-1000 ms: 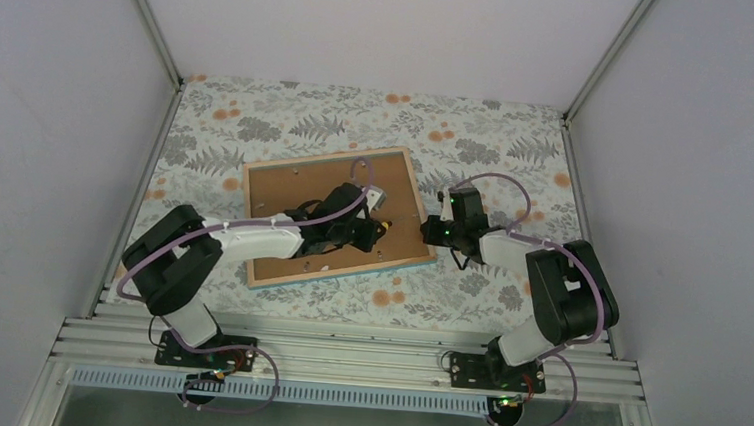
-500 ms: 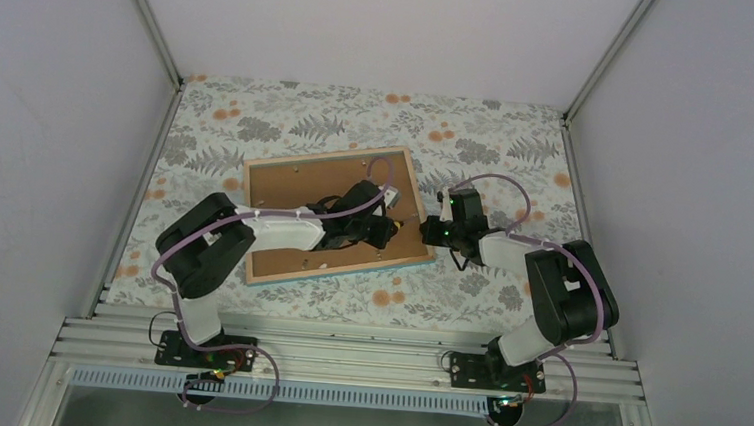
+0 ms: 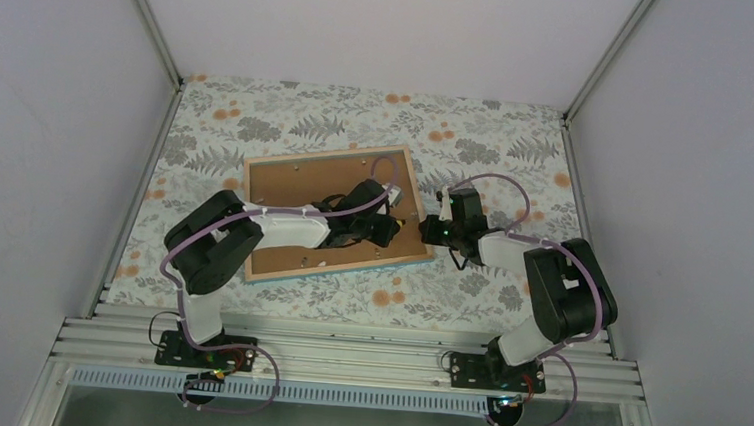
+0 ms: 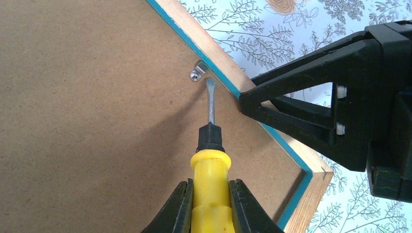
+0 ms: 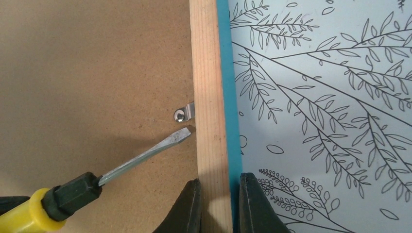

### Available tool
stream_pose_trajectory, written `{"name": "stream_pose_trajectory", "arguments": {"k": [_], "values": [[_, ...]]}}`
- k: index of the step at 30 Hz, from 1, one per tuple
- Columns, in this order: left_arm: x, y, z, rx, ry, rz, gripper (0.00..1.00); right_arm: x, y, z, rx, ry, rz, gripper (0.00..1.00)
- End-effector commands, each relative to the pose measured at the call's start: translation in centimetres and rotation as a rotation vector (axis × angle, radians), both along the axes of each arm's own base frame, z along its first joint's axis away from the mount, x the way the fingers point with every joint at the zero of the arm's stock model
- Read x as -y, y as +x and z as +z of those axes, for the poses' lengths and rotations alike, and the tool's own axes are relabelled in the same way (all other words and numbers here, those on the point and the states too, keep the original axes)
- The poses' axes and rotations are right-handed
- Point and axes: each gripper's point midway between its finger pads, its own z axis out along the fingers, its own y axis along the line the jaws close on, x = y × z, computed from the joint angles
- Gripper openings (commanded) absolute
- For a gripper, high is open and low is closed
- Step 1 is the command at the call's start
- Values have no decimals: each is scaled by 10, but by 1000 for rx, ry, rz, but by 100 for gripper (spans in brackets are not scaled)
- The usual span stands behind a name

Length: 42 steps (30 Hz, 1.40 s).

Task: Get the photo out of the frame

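- My left gripper (image 4: 210, 196) is closed narrow on the yellow handle of a flat-blade screwdriver (image 4: 211, 145). The blade tip is over the brown backing board (image 4: 87, 107), just beside a small metal retaining clip (image 4: 198, 73) and not yet under it.
- My right gripper (image 5: 217, 194) is pinched tight across the frame (image 5: 206, 73). One finger is at the inner side of the light wood rim and the other is against the turquoise outer edge, which I judge steadies the frame.
- I judge the tip should meet the clip's tab and turn or lever it off the board gently. The blade should stay low so it neither gouges the board nor skips onto the rim.
- The photo is out of sight: the frame lies face down on the floral table cover (image 5: 316, 97), and the board hides it.
- In the way are this clip and probably others along the other sides, too small to make out from above. My right fingers are also near the blade's path.
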Motion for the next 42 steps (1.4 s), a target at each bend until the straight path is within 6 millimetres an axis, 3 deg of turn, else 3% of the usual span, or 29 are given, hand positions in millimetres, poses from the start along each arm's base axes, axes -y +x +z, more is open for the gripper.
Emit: {"name": "stream_pose_trajectory", "arguments": {"k": [1,14,42], "values": [[5,9,3,33,5,17,3,-5,-2,-6,-31,23,-10,4],[7,18,3,45,8,52,2,-6,-2,-6,-31,21,-5,4],[-19,21,16,30,-55,219,3,0,-1,-7,-26,1,-36,4]]}}
